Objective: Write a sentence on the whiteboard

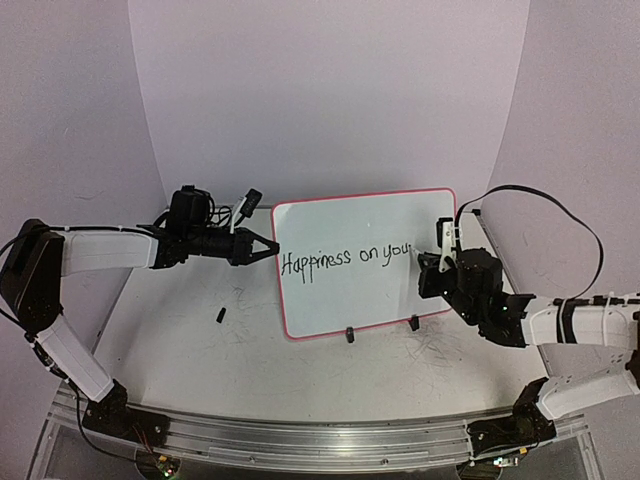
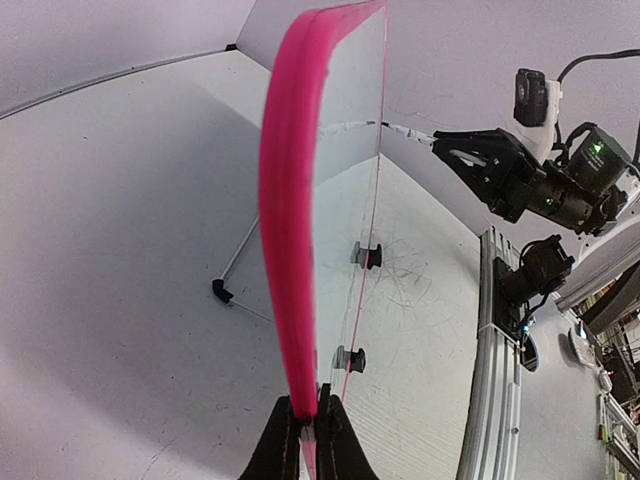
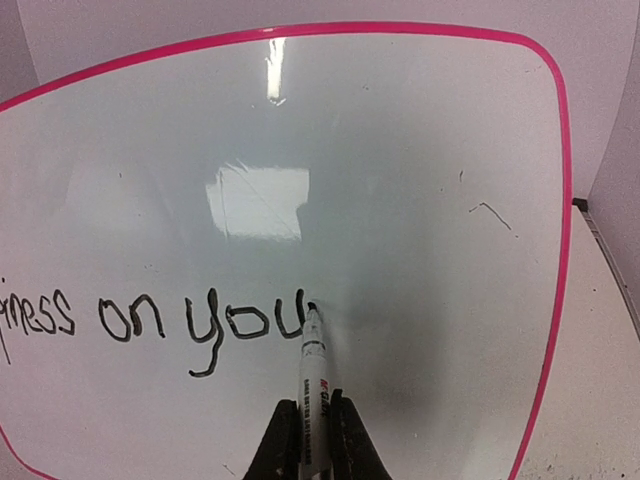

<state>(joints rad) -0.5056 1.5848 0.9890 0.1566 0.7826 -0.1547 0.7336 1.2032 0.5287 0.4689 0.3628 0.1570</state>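
Note:
The whiteboard (image 1: 365,225) stands upright on two black clip feet, its rim red-pink. My left gripper (image 1: 270,245) is shut on the board's left edge; in the left wrist view the rim (image 2: 288,200) runs up from between the left gripper (image 2: 308,425) fingers. The sentence (image 1: 345,258) reads "Happiness on you" in black; the right wrist view shows its end, "ness on you" (image 3: 160,322). My right gripper (image 3: 313,440) is shut on a white marker (image 3: 312,385), whose tip touches the board just right of the "u". From above, the right gripper (image 1: 440,262) sits at the board's right side.
A small black marker cap (image 1: 220,314) lies on the table left of the board. Faint grey scribbles (image 1: 440,345) mark the tabletop near the right clip foot (image 1: 414,322). A metal rail (image 1: 320,440) runs along the near edge. White walls close in the back and sides.

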